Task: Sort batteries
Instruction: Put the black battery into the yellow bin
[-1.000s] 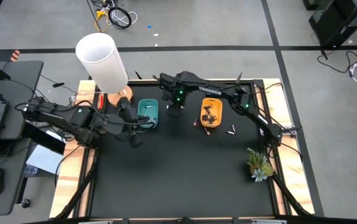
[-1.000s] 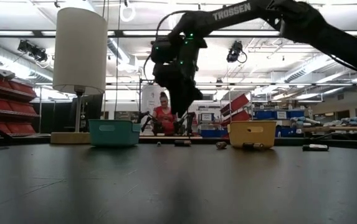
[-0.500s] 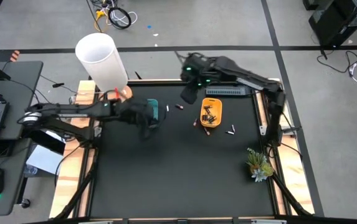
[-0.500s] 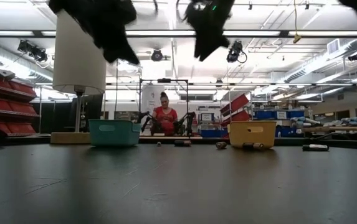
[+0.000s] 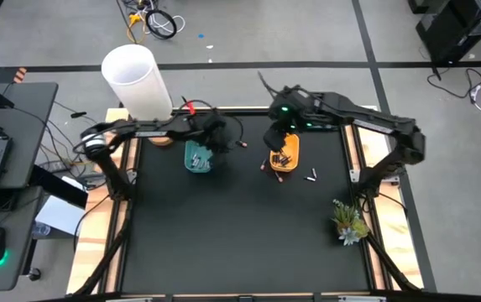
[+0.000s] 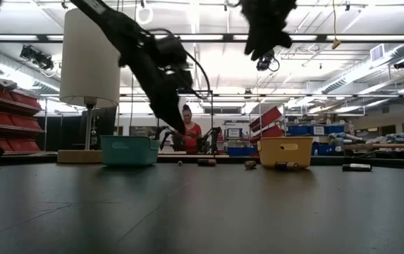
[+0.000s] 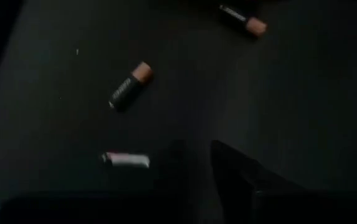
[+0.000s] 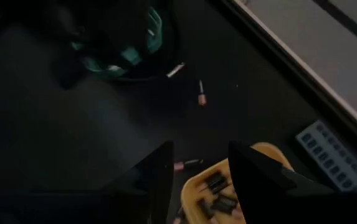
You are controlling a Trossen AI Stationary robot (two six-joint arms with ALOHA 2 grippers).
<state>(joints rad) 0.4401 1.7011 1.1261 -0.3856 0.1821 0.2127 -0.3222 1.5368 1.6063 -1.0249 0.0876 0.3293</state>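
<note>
Overhead, you are looking at the left gripper [image 5: 216,137] hanging just beside the teal tray [image 5: 197,156], toward the table's middle, while the right gripper [image 5: 275,137] is hovering over the far end of the yellow tray [image 5: 284,151]. Dark batteries [image 5: 283,156] are lying heaped in the yellow tray, and pale ones are showing inside the teal one. A dark battery [image 5: 243,144] is lying on the black table [image 5: 240,226] between the trays, and a whitish battery [image 5: 313,175] is lying loose beyond the yellow tray, toward the small plant [image 5: 349,221]. A white lamp [image 5: 137,84] is standing at the far left corner.

At table height, you are seeing the left arm slanting down behind the teal tray [image 6: 129,150], and the right gripper [image 6: 264,32] hanging high above the yellow tray [image 6: 285,151]. A few loose batteries [image 6: 206,162] are resting on the table between the trays. A person [image 6: 186,132] in red is sitting in the room behind.

From the left wrist, you are seeing two dark copper-ended batteries [image 7: 129,86] and one whitish battery [image 7: 125,160] lying apart on the table; only one dark finger [image 7: 240,177] is showing, so I cannot tell how those fingers are standing.

From the right wrist, the two fingers [image 8: 159,180] are standing spread with nothing between them, above the yellow tray [image 8: 259,152] and its dark batteries [image 8: 215,183].
</note>
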